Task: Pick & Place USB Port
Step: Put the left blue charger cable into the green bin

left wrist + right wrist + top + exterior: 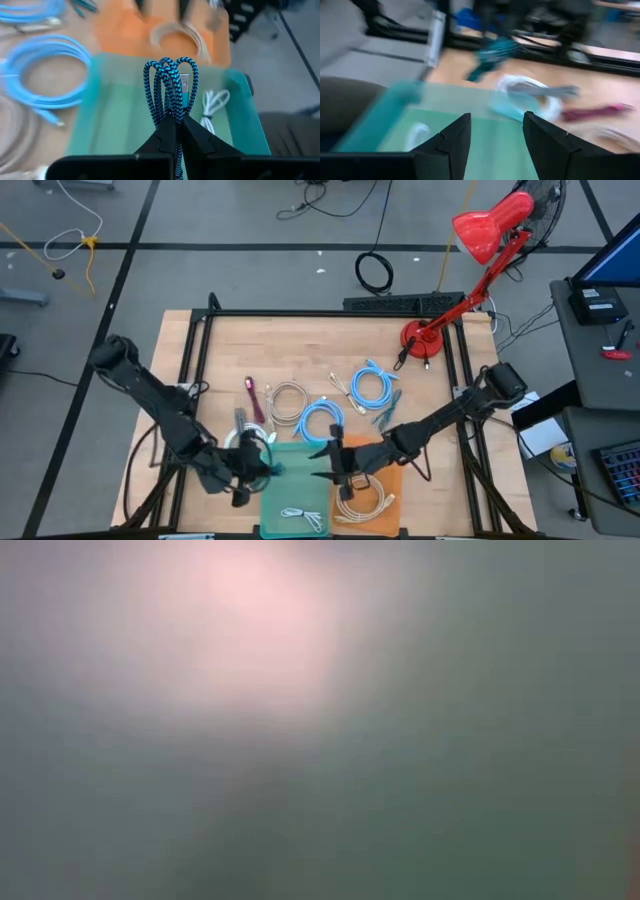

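The blue-black braided cable [171, 87] is clamped in the left pincer [175, 120] over the green tray [297, 480] at the table's front edge, not yet released. One white cable [214, 107] lies inside already. The right pincer [492, 132] hovers nearby, fingers apart.

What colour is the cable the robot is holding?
Blue and black braided cable, clearest in the left wrist view.

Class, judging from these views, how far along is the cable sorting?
Done: a white cable lies in the green tray, a beige one in the orange tray. In hand: left gripper holds the blue-black braided cable over the green tray. Left: blue coils on the table; right gripper open.
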